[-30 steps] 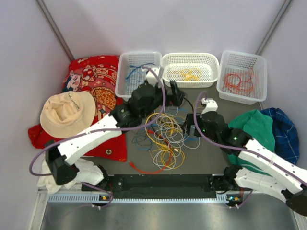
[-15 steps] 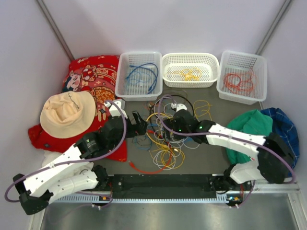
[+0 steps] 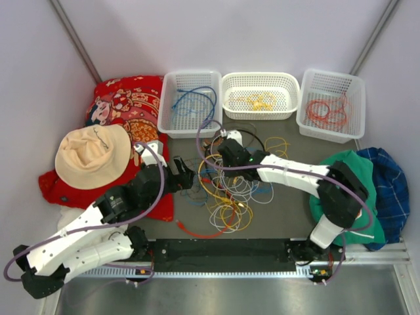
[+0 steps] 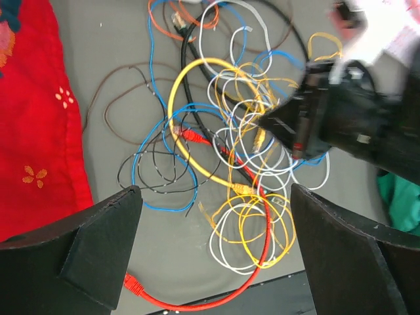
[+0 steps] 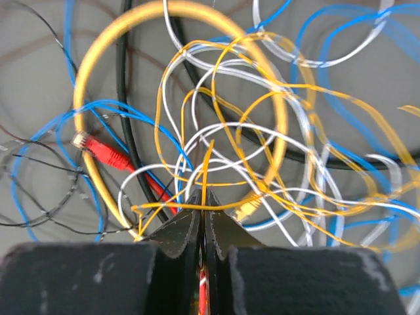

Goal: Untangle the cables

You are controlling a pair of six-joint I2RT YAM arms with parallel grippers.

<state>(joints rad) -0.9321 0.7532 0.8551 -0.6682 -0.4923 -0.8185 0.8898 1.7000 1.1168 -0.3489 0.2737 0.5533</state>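
Observation:
The cables (image 3: 226, 190) lie in a tangled heap of yellow, white, blue, black and red loops in the middle of the table. My right gripper (image 3: 216, 157) reaches in over the heap's far side. In the right wrist view it (image 5: 203, 197) is shut on a thin yellow cable (image 5: 205, 167) that rises from between its fingertips. My left gripper (image 3: 185, 176) hovers at the heap's left edge. It (image 4: 215, 197) is open wide with nothing between its fingers, above a red cable (image 4: 262, 262) with a red plug (image 4: 134, 285).
Three white baskets stand at the back: the left one (image 3: 165, 98) holds a blue cable, the middle one (image 3: 260, 76) a yellow one, the right one (image 3: 359, 105) an orange one. A red cloth (image 3: 125, 111) and a hat (image 3: 92, 154) lie left, green (image 3: 348, 170) and blue (image 3: 387, 177) cloths right.
My left arm drew back from the heap's far side to its left side, still open. My right arm swung left over the heap and shut on a yellow cable.

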